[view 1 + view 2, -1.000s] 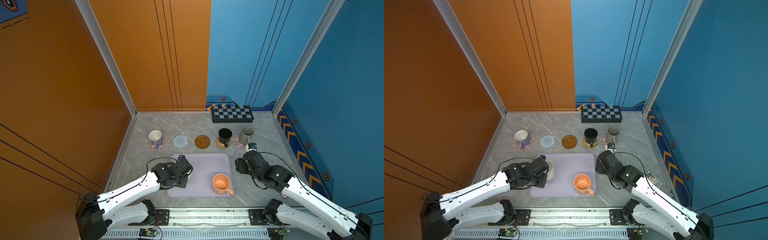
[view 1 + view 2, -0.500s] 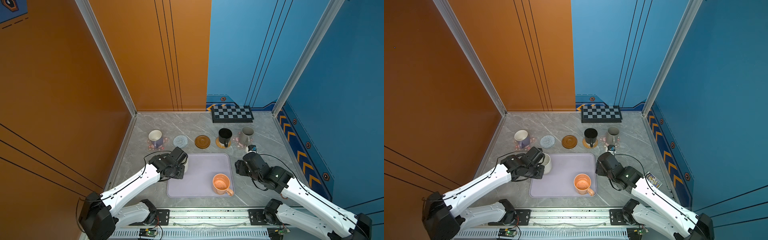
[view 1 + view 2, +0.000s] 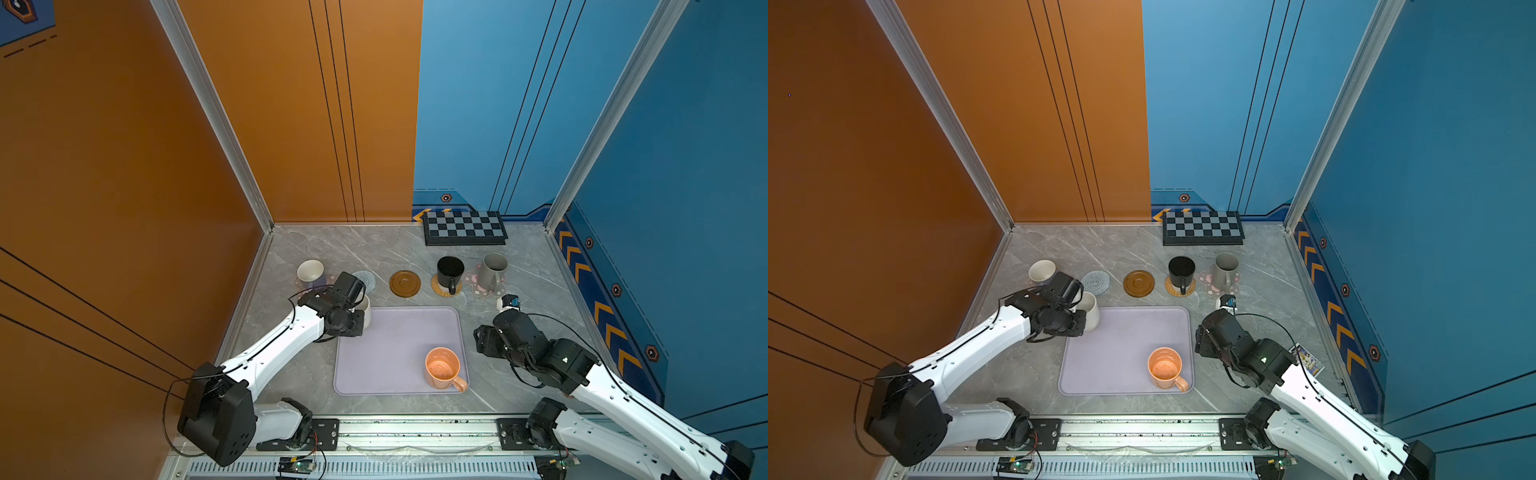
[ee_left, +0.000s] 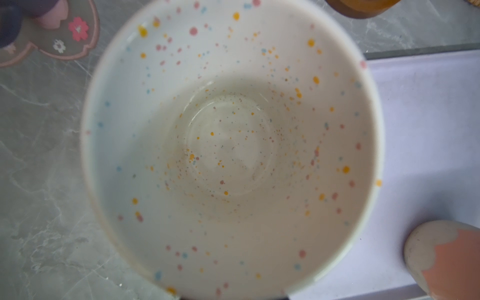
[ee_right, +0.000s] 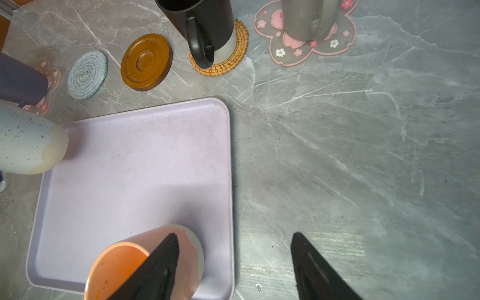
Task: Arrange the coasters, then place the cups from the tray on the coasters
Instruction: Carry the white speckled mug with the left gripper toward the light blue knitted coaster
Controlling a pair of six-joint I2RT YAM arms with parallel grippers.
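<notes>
Over the last second the left gripper (image 3: pixel 353 309), clamped on the speckled mug (image 3: pixel 1091 314), has carried it from over the left part of the tray (image 3: pixel 399 332) to the tray's far left corner, just short of the spiral coaster (image 3: pixel 1095 282). That one and the wooden coaster (image 3: pixel 404 283) are the only 2 still bare, so a set-down looks close. The orange mug (image 3: pixel 442 368) waits on the tray. Beside it the right gripper (image 5: pixel 233 236) hangs with fingers spread, holding nothing.

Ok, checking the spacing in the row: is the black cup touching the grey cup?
Apart. The right wrist view shows bare table between the black cup and the grey cup.
</notes>
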